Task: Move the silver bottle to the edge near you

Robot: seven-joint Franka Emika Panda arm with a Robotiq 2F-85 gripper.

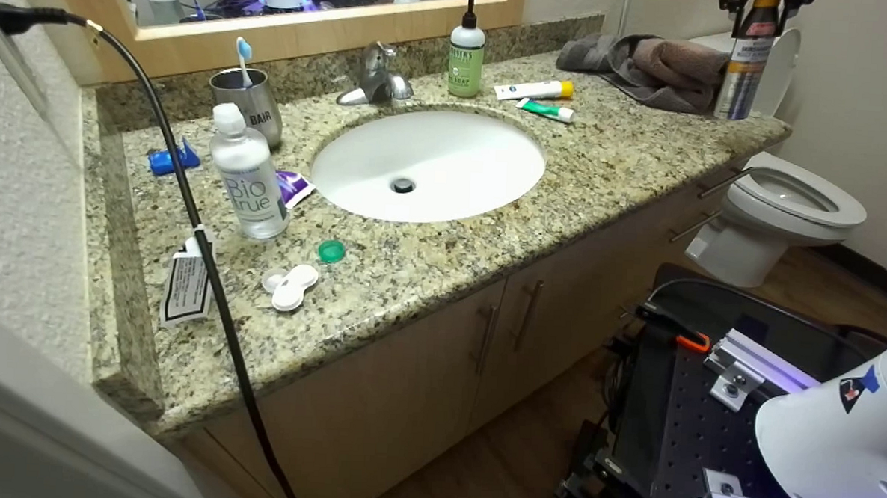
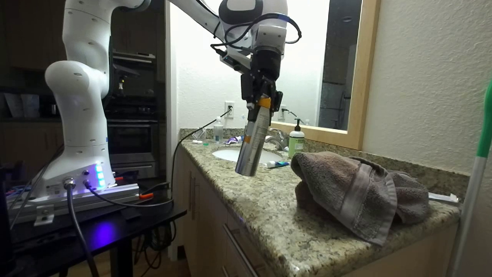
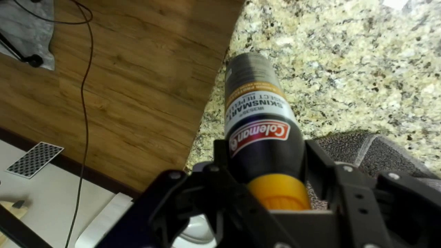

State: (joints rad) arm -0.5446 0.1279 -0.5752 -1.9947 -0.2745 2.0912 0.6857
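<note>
Silver bottle (image 2: pixel 253 142): held between 2 black fingers (image 3: pixel 320 162) of the gripper (image 3: pixel 267 151), just below its orange cap (image 3: pixel 280 193). Hangs tilted above the granite counter (image 2: pixel 265 207), centre of an exterior view; shows at upper right in an exterior view, right of a grey-brown towel (image 1: pixel 638 70). In the wrist view, fills mid-frame, just right of the edge (image 3: pixel 210 127).

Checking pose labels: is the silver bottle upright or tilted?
Tilted: in an exterior view, the silver bottle slants down from the gripper.

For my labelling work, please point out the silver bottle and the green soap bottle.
Silver bottle (image 3: pixel 260 133): wrist view, on its red logo.
Green soap bottle (image 1: pixel 466 64): in an exterior view, on its label.
</note>
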